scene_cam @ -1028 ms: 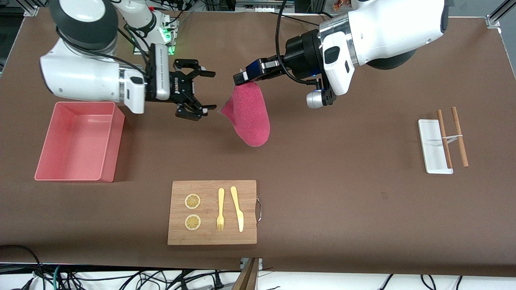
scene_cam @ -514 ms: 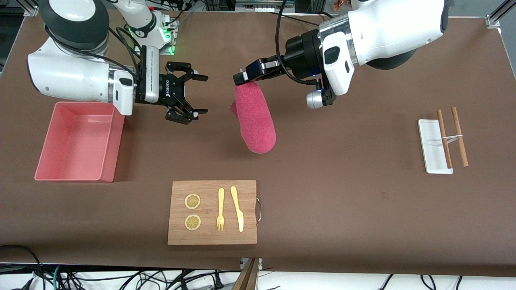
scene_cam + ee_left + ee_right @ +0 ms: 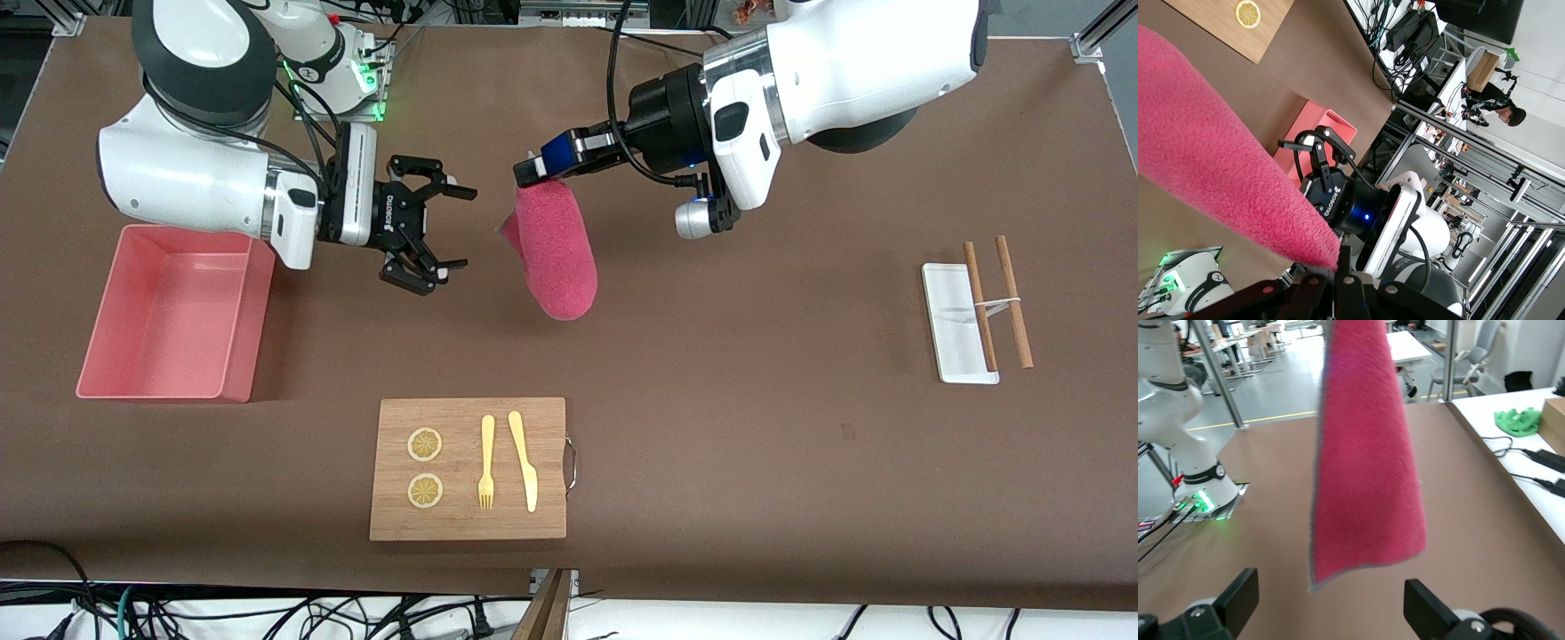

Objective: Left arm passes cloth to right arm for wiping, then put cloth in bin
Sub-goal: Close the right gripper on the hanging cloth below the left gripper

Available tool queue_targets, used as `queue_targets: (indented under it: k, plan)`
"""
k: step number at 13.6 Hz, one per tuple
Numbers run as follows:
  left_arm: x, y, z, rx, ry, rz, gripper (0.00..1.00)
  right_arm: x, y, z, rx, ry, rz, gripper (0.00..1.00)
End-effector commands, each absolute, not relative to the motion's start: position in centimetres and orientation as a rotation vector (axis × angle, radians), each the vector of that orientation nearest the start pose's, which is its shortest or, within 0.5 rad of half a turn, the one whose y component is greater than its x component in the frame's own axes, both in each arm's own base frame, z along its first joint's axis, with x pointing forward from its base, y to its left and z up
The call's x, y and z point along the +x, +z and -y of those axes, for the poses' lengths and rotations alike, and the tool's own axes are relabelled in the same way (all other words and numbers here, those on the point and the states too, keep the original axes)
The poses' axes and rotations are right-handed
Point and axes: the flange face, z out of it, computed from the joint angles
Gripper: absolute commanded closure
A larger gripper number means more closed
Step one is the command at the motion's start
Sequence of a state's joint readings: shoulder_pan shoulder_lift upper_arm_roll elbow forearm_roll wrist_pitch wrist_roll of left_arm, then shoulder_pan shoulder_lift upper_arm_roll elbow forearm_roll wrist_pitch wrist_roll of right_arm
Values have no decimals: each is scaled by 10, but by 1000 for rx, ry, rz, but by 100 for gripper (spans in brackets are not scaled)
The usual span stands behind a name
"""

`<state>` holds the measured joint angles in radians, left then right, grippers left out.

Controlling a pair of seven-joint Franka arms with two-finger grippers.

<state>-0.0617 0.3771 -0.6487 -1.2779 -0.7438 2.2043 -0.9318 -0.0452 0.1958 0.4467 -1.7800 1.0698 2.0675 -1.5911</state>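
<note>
Left claw (image 3: 532,174) grips the cloth (image 3: 556,253) hanging above the counter (image 3: 756,427) mid-span near its robot-side edge; right claw (image 3: 442,227), spread beside it, may close on air if the cloth swings.

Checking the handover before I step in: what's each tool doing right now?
Left tool: closed on the cloth, which hangs over the table.
Right tool: open, holding nothing, beside the cloth and not touching it.
</note>
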Motion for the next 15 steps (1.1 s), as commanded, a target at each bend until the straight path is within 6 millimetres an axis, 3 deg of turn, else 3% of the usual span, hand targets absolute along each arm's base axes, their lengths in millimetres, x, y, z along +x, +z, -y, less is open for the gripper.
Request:
queue_targets:
  k: [1,3,8,9,12,15]
  plan:
    - [567,664,400,1983,-303,-616,100,569,493,-301,-1711,-814,1423,0]
    - [555,662,416,2004,-312,-587,100,559,492,-326,-1733,-802,1411,0]
    - [555,663,417,2006,-310,-589,100,557,497,-330,-1741,-802,1404,2]
    - [555,663,417,2006,-310,-589,100,559,496,-329,-1751,-814,1398,17]
    - [555,663,417,2005,-311,-592,100,561,495,-332,-1763,-826,1385,90]
    - [554,665,417,2002,-312,-597,100,561,494,-331,-1779,-809,1363,100]
